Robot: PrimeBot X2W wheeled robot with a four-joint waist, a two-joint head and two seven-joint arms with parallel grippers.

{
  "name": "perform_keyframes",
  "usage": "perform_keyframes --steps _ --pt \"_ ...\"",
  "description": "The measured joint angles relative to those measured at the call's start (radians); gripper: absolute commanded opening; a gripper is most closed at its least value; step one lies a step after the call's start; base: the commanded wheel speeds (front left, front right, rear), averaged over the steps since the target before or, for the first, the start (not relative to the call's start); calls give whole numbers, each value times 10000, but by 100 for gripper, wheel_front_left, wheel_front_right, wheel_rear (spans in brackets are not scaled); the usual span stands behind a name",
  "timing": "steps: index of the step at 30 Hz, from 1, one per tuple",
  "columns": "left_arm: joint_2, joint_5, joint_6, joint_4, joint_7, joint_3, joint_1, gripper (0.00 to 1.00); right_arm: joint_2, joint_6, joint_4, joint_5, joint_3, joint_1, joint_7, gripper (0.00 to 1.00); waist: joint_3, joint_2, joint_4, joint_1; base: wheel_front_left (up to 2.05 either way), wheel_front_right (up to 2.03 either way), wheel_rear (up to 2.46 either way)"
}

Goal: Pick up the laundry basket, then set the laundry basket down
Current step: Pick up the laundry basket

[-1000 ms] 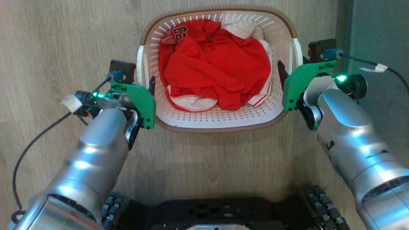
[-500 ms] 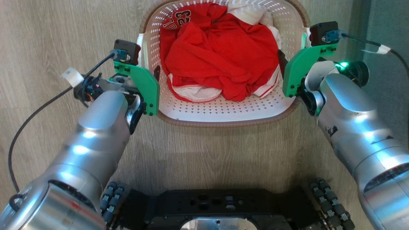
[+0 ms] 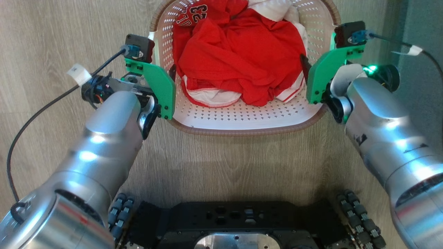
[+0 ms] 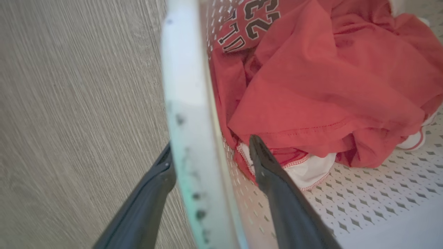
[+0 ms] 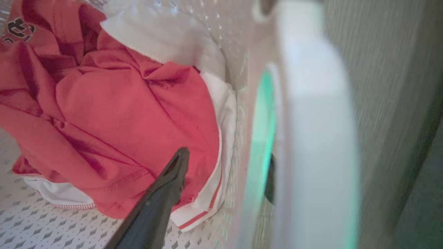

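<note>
The laundry basket (image 3: 242, 119) is in the top middle of the head view, and its far end runs off the top edge. It is full of red clothes (image 3: 238, 58), with some white cloth (image 3: 273, 8) behind them. The wood floor (image 3: 48, 38) lies under it.

One arm reaches in from each side. That makes sense, because the basket is wide and one arm alone would tip it.

The left gripper (image 4: 211, 147) is at the left handle (image 4: 187, 86). One dark finger is outside the handle and touches it. The other is inside the basket, next to the clothes. The fingers stand apart with the handle between them, and they do not squeeze it yet.

The right gripper (image 5: 226, 157) sits the same way at the right handle (image 5: 311, 121). Its inner finger is near the red clothes. Its outer finger is mostly hidden behind the handle, but this gripper is still open too.

A soft shadow falls on the floor below the near rim (image 3: 242, 132). The basket is still on the floor.

The left of the frame has lots of bare floor. At the right edge a grey strip (image 3: 427, 20) runs close to the right arm, so there is less room there. The robot's black base (image 3: 235, 221) is at the bottom, well apart from the near rim. Both grippers should close on the handles, then both sides should probably go up together so nothing spills.
</note>
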Motion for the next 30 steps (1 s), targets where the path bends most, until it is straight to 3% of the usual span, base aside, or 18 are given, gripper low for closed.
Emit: perform_keyframes --steps 5,6,7,8,9,24,30 --pt "0 -353 153 -6 -2 -215 -2 99 -27 2 90 119 161 -207 -107 100 45 0 14 0 0 0 0" --pt "0 -433 186 -6 -2 -236 -2 71 -27 2 94 205 194 -234 -107 100 52 0 17 0 0 0 0" --pt "0 -493 215 -8 0 -280 -2 31 -27 0 102 284 240 -247 -107 49 57 0 22 0 0 0 0" --pt "0 -552 215 -10 4 -336 -3 0 -27 2 102 322 295 -248 -111 22 60 0 25 0 0 0 0" --pt "0 -600 211 -40 2 -426 -2 0 -29 0 102 366 339 -247 -159 0 63 0 28 0 0 0 0" --pt "-12 -1521 286 -54 186 -1127 -111 0 -190 0 230 915 769 -346 -268 0 14 0 135 0 0 0 0" --pt "-8 -1820 44 -96 621 -1519 -89 0 -336 0 263 993 1237 -346 33 0 -263 0 162 0 0 0 0"
